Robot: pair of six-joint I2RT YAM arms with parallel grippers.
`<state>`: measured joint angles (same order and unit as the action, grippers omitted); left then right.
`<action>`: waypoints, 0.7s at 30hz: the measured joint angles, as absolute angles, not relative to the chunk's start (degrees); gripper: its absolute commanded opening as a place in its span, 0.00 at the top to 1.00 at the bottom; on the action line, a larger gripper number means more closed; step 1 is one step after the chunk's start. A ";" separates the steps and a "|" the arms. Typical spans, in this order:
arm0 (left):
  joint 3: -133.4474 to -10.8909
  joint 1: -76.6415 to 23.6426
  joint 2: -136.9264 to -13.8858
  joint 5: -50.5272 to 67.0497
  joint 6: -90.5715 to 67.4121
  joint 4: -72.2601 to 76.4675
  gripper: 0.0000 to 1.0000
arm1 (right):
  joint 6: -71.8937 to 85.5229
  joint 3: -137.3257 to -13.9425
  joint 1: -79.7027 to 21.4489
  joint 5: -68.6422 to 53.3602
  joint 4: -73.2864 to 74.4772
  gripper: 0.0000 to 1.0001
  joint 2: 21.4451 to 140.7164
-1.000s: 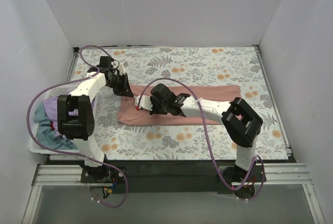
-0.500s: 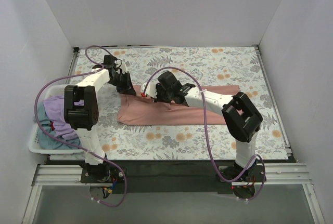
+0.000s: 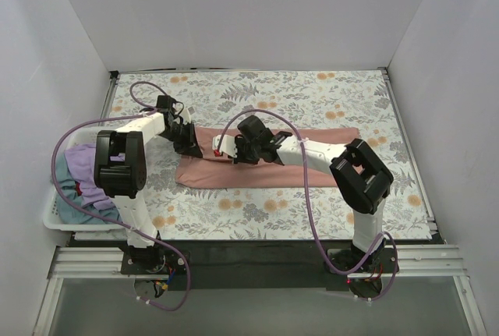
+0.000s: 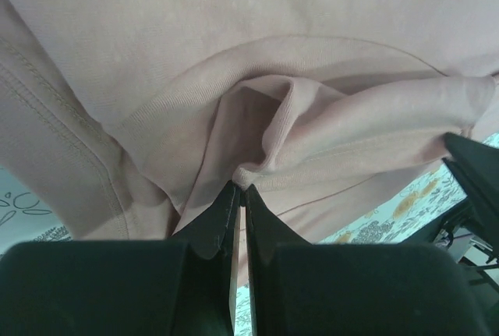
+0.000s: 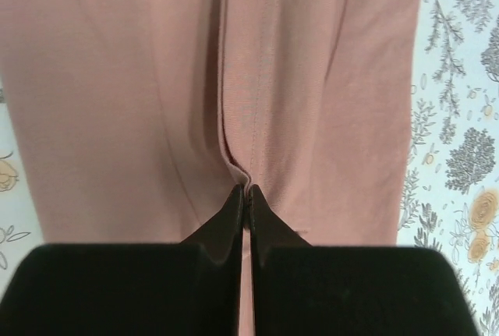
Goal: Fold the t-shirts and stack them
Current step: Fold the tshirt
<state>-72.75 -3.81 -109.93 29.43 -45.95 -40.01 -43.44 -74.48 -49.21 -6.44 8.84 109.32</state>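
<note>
The salmon-pink t-shirt (image 3: 234,174) lay as a long folded band across the middle of the floral table (image 3: 312,94), running from left of centre toward the right side of the overhead frame. Both arms met over its left end.

The left arm reached up from the lower left, its elbow bent above the white basket (image 3: 51,219), and its forearm angled right and upward, the wrist bent down so that the left gripper (image 3: 192,146) sat at the band's upper left corner. In its wrist view the left gripper (image 4: 240,189) had its fingers pressed almost together, pinching a bunched fold of pink cloth near the collar seam.

The right arm stretched from the lower right, low and nearly level across the shirt. The right gripper (image 3: 224,152) pointed left, just beside the left one. Its wrist view showed the right gripper (image 5: 245,190) narrowed to a slit, nipping a raised ridge of the pink cloth.

A lavender t-shirt (image 3: 82,164) and a teal t-shirt (image 3: 74,210) lay crumpled in the basket at the frame's left edge.
</note>
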 measured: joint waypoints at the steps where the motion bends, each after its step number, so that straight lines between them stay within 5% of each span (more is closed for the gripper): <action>1: -72.69 -3.81 -109.93 29.15 -45.91 -40.03 1.00 | -43.40 -74.17 -49.41 -6.63 8.82 0.99 109.25; 8: -72.90 -3.81 -110.41 27.29 -45.41 -39.64 0.93 | -43.29 -73.19 -51.83 -6.57 9.08 0.96 109.36; 11: -73.03 -3.79 -110.43 26.55 -44.71 -40.03 0.77 | -43.40 -73.23 -52.03 -5.74 9.93 0.67 109.95; 15: -73.03 -2.68 -109.69 26.81 -43.88 -40.29 0.74 | -43.13 -73.23 -51.53 -5.85 13.89 0.48 109.40; 19: -73.10 -0.82 -105.54 28.80 -42.74 -40.23 0.73 | -40.56 -74.19 -50.70 -8.23 18.48 0.53 105.69; 21: -73.36 -0.45 -102.67 31.14 -42.63 -39.77 0.79 | -38.65 -76.60 -50.17 -9.85 20.32 0.68 104.05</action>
